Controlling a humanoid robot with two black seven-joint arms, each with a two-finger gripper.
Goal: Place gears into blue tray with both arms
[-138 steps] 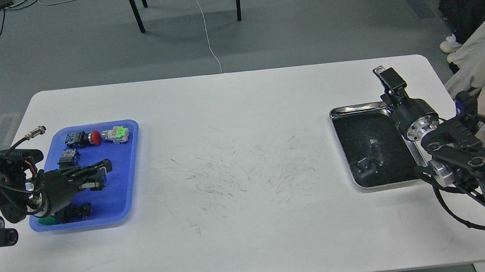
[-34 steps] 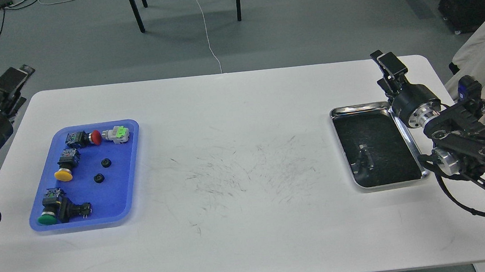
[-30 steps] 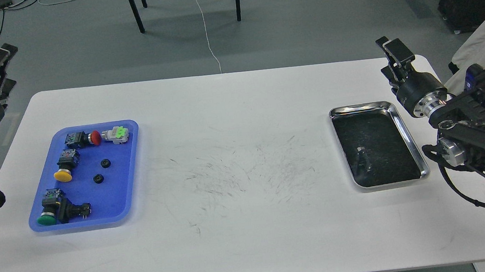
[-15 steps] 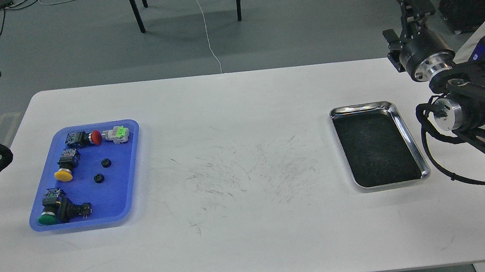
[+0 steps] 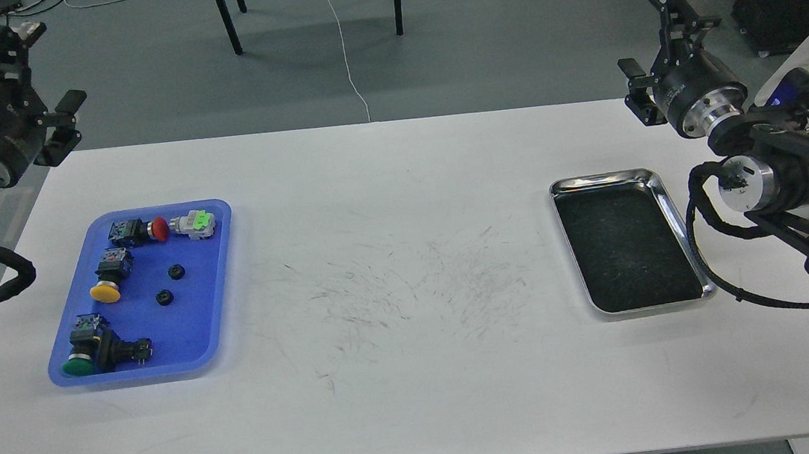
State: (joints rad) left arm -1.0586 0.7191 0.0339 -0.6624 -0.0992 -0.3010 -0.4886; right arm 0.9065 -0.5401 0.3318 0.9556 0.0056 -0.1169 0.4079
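The blue tray (image 5: 207,315) lies at the table's left. Two small black gears (image 5: 175,271) (image 5: 165,298) rest flat in its middle, apart from each other. My left gripper (image 5: 33,73) hangs high beyond the table's far left corner, well away from the tray. Its fingers are spread and nothing is between them. My right gripper (image 5: 655,35) is raised above the far right corner, behind the steel tray. It is open too and holds nothing.
Push-button switches lie in the blue tray: a red one (image 5: 143,230), a green-white one (image 5: 195,223), a yellow one (image 5: 109,277) and a green one (image 5: 90,352). A steel tray (image 5: 599,179) with a dark interior sits at the right. Chair legs stand on the floor beyond the table.
My left gripper has left the blue tray and risen to the far left, and two gears now lie where it was. My right gripper has risen higher and turned.
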